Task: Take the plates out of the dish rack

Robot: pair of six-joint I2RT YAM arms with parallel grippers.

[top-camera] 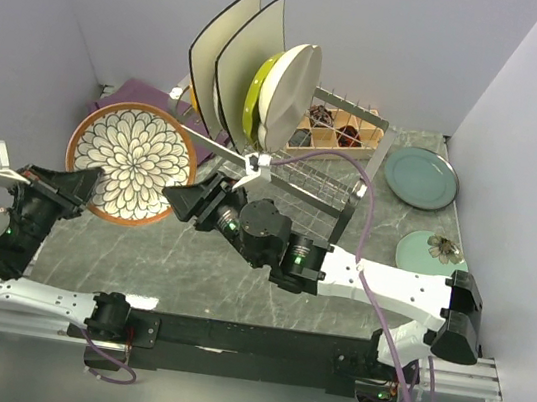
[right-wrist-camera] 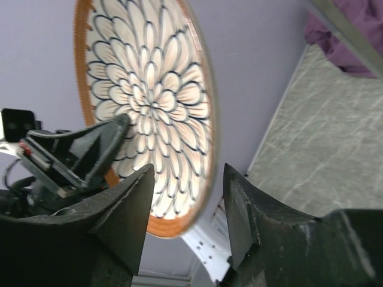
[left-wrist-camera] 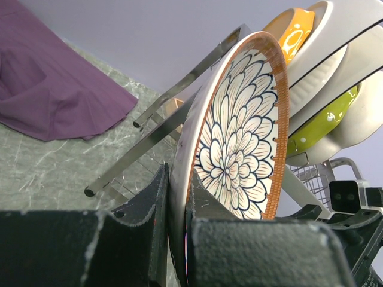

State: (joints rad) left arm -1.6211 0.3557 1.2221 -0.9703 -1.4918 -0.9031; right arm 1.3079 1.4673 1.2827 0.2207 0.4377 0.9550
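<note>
The brown-rimmed patterned plate (top-camera: 133, 163) is held off the table at the left, away from the dish rack (top-camera: 322, 184). My left gripper (top-camera: 83, 189) is shut on its left rim; in the left wrist view both jaws of the gripper (left-wrist-camera: 178, 197) press the plate (left-wrist-camera: 239, 131). My right gripper (top-camera: 176, 197) is open and straddles the plate's right edge; in the right wrist view gaps show between the gripper (right-wrist-camera: 188, 197) and the plate (right-wrist-camera: 149, 89). Two square cream plates (top-camera: 225, 53), a yellow-green one (top-camera: 257, 93) and a round cream one (top-camera: 290, 93) stand in the rack.
A teal-grey plate (top-camera: 420, 176) and a mint flower plate (top-camera: 430, 250) lie on the table at the right. A wooden compartment box (top-camera: 335, 130) stands behind the rack. A purple cloth (top-camera: 128, 94) lies at the back left. Walls close in on three sides.
</note>
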